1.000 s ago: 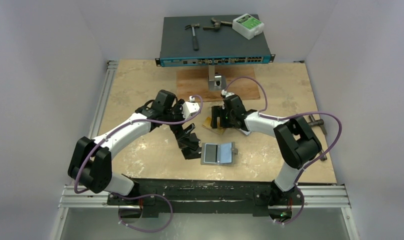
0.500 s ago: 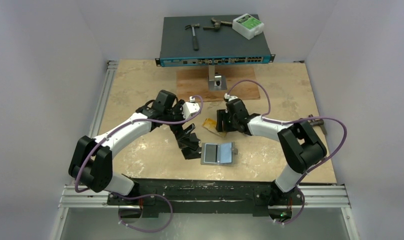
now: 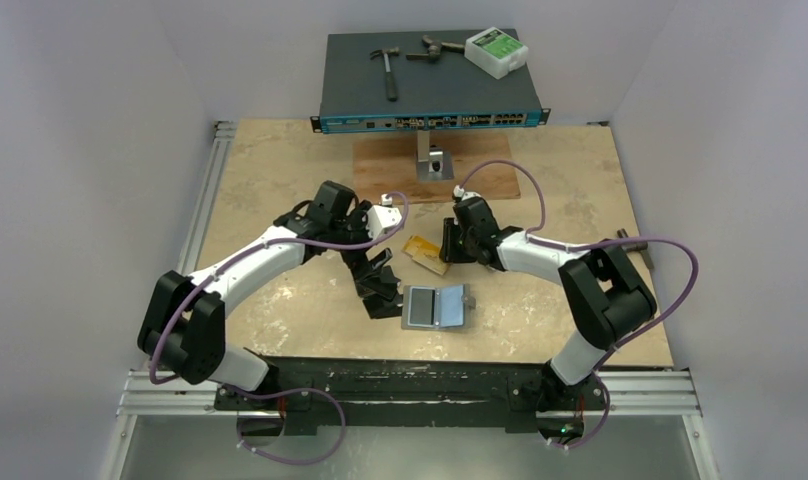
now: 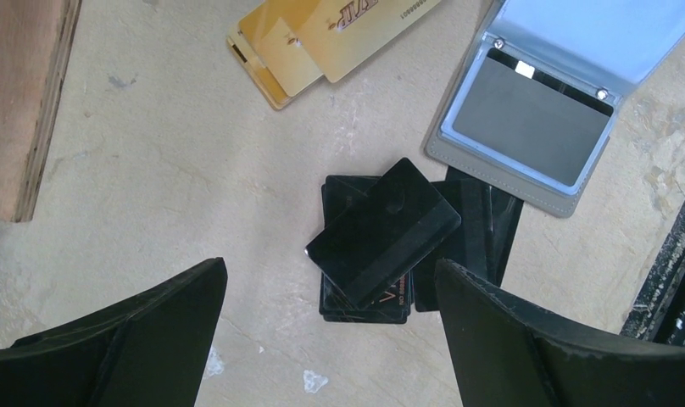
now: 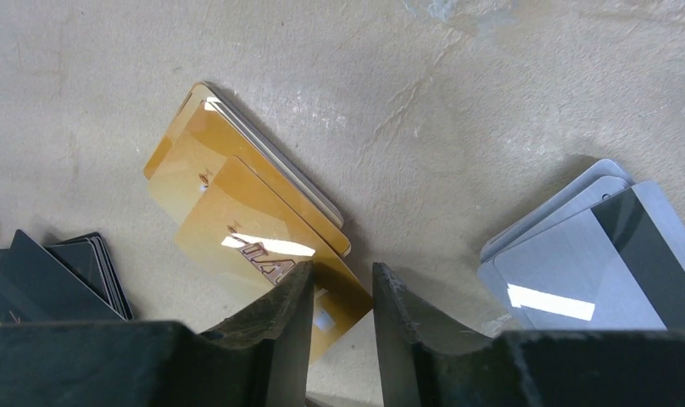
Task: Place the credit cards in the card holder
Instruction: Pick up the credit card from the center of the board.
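Note:
Several orange-yellow credit cards (image 5: 237, 203) lie fanned on the table, also seen from above (image 3: 425, 250). My right gripper (image 5: 343, 284) hangs low over them. Its jaws stand narrow but apart, a visible gap between them, with the top yellow card's near corner under that gap. Silver-grey cards (image 5: 576, 263), one with a dark stripe, lie to its right. The grey card holder (image 3: 435, 306) lies open with its bluish inside up, a grey striped card (image 4: 526, 119) in its pocket. My left gripper (image 4: 331, 264) is wide open above a pile of black cards (image 4: 381, 237).
At the back stands a network switch (image 3: 428, 95) with a hammer (image 3: 388, 70) and a white box (image 3: 496, 50) on it. A wooden board (image 3: 390, 170) with a metal bracket (image 3: 435, 160) lies before it. The black pile touches the holder's left edge.
My right gripper's jaws have narrowed a lot, and the wrist has shifted right, uncovering more of the yellow cards. The left arm has hardly moved.

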Action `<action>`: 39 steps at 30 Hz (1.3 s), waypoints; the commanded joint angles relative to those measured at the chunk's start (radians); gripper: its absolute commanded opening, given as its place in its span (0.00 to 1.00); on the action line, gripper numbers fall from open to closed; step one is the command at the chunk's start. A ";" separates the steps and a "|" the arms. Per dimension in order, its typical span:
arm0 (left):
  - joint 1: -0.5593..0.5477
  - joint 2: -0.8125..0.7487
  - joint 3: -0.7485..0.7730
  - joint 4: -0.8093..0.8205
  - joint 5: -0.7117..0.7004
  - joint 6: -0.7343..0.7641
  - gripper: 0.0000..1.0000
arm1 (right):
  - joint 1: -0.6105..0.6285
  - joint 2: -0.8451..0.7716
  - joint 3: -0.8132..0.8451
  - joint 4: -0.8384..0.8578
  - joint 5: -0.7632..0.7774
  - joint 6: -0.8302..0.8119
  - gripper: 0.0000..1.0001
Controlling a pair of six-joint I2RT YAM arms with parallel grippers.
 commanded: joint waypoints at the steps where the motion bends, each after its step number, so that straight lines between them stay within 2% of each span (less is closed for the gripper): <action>1: -0.051 0.026 0.031 0.056 -0.044 0.045 0.92 | 0.002 -0.013 0.032 -0.061 0.031 0.006 0.27; 6: -0.119 0.122 0.082 0.095 -0.111 0.135 0.89 | 0.001 -0.031 0.032 -0.086 0.035 0.017 0.25; 11: -0.126 0.226 0.167 0.120 -0.140 0.167 0.86 | 0.002 -0.073 0.023 -0.104 0.035 0.031 0.22; 16: -0.126 0.259 0.196 0.145 -0.148 0.171 0.86 | 0.000 -0.127 0.016 -0.115 0.019 0.046 0.19; 23: -0.124 0.243 0.185 0.135 -0.117 0.130 0.85 | 0.000 -0.153 -0.010 -0.057 -0.061 0.072 0.04; 25: -0.114 0.232 0.186 0.121 -0.088 0.117 0.85 | 0.000 -0.163 -0.027 -0.027 -0.100 0.072 0.00; 33: -0.026 0.201 0.243 0.014 0.072 0.044 0.85 | -0.006 -0.227 -0.054 0.060 -0.242 0.052 0.00; 39: 0.049 0.135 0.266 -0.095 0.256 0.026 0.85 | -0.008 -0.270 -0.059 0.112 -0.338 0.017 0.00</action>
